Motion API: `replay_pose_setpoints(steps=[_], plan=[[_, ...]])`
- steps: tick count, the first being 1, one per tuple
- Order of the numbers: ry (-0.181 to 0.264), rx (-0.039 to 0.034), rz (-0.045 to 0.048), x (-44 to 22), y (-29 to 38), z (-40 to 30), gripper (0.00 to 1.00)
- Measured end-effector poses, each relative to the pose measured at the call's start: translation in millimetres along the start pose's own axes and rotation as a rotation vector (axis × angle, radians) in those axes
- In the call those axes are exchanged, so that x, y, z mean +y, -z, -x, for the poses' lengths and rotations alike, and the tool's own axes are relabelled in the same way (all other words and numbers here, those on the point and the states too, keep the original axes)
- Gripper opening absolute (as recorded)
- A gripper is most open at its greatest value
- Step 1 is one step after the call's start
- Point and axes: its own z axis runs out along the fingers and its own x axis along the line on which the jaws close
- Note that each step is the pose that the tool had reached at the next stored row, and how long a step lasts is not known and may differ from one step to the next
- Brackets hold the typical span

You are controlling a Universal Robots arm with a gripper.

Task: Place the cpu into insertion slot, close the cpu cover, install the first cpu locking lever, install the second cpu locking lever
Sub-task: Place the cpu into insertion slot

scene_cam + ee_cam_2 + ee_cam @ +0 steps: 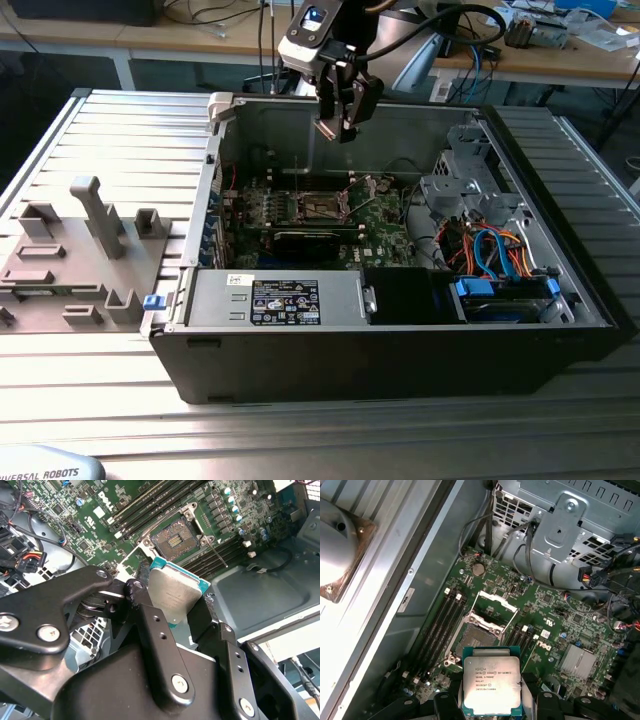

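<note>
My gripper point(340, 122) hangs above the open computer case, over the green motherboard point(375, 225). It is shut on the cpu point(491, 686), a square chip with a silver top and teal edge, pinched by its sides between two black fingers point(150, 625). The cpu point(175, 592) is held in the air, short of the insertion slot point(479, 635), which lies open and bare with its contacts showing point(175, 540). The cpu cover point(496, 601) is swung up off the slot on its far side. A thin metal lever point(218, 555) sticks out beside the slot.
Memory slots point(440, 622) run along both sides of the socket. The power supply point(280, 300), a silver drive cage point(470, 175) and blue cables point(500, 250) fill the case. A grey fixture tray point(80, 250) sits on the exterior view's left.
</note>
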Motion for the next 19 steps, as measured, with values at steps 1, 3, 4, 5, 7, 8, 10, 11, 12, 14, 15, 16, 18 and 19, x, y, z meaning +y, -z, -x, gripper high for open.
replay_pose_setpoints(steps=[1,3,4,5,7,8,10,11,12,14,15,16,18,19], plan=[[-0.002,-0.0001,0.0001,0.0,0.0,0.0,0.54],[-0.003,-0.0002,0.0001,0.0,0.0,0.0,0.54],[-0.005,-0.0002,0.0001,0.0,0.0,0.0,0.54],[-0.006,-0.0004,0.0001,0.0,0.0,0.0,0.54],[-0.008,-0.0004,0.0002,0.0,0.0,0.0,0.54],[-0.009,-0.0004,0.0001,0.0,0.0,0.0,0.54],[-0.011,-0.0005,0.0002,0.0,0.0,0.0,0.54],[-0.012,-0.0006,0.0002,0.0,0.0,0.0,0.54],[-0.013,-0.0007,0.0001,0.0,0.0,0.0,0.54],[-0.015,-0.0008,0.0002,0.0,0.0,0.0,0.54],[-0.016,-0.0008,0.0002,0.0,0.0,0.0,0.54],[-0.017,-0.0009,0.0002,0.0,0.0,0.0,0.54],[-0.019,-0.0010,0.0002,0.0,0.0,0.0,0.54],[-0.019,-0.0010,0.0002,0.0,0.0,0.0,0.54]])
